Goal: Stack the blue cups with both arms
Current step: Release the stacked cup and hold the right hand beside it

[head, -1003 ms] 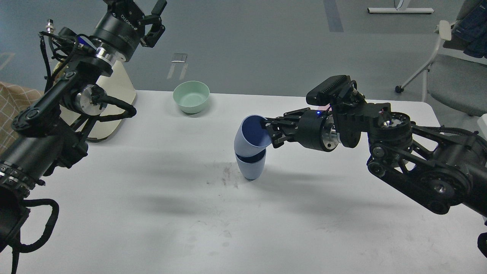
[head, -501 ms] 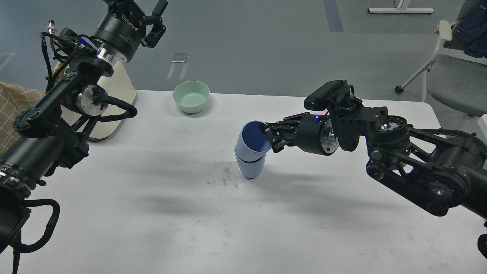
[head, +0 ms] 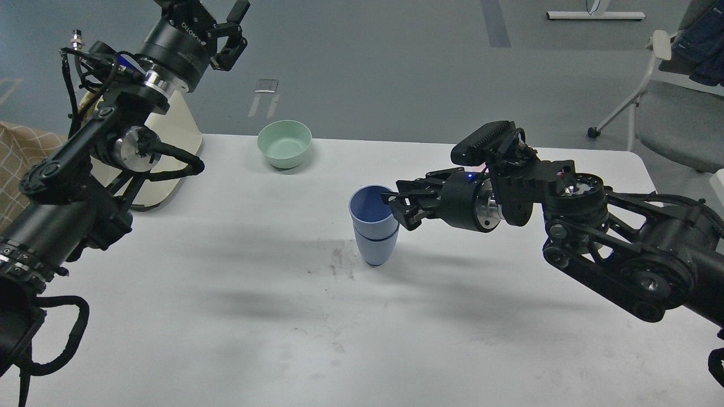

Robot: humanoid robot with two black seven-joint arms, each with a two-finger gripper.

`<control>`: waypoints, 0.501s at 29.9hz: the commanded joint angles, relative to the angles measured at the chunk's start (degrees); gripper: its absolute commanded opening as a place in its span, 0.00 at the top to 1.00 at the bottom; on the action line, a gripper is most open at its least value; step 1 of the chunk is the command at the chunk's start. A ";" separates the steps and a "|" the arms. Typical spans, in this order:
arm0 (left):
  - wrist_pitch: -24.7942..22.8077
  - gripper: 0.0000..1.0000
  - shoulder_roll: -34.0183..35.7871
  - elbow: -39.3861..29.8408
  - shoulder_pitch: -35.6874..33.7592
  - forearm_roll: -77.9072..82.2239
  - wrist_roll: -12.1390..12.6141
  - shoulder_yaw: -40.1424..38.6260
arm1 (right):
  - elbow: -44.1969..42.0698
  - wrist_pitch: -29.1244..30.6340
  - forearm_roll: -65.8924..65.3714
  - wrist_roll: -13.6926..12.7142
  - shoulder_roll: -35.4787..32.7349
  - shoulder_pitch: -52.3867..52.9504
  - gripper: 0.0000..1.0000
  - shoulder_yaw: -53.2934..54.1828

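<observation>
Two periwinkle-blue cups stand nested and upright at the middle of the white table [head: 226, 316]. The upper cup [head: 370, 212] sits inside the lower cup [head: 377, 250]. My right gripper [head: 397, 210] is level with the upper cup's rim on its right side, jaws spread apart, right beside the rim and not closed on it. My left gripper [head: 206, 14] is raised high at the top left, far from the cups, open and empty.
A pale green bowl [head: 284, 143] sits near the table's far edge, left of the cups. A cream-coloured object [head: 172, 133] stands at the table's far left behind my left arm. A grey chair [head: 676, 116] stands beyond the table's right end.
The upper cup went from tilted and partly inserted to upright and seated in the lower cup. My right gripper came down with it and its jaws have spread off the rim. The left arm barely moved.
</observation>
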 commanded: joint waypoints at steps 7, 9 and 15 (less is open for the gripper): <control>-0.07 0.02 0.12 -0.05 0.61 -0.06 -0.27 -0.01 | -8.19 0.00 0.60 0.00 5.81 3.34 0.00 27.82; -0.07 0.02 0.12 0.03 0.70 -0.06 -0.44 -0.10 | -10.30 0.00 0.69 0.17 5.82 3.96 0.00 34.32; 0.02 0.02 0.03 0.03 0.96 -0.76 -0.71 -0.80 | -15.48 0.00 4.71 0.70 5.73 3.44 0.00 50.95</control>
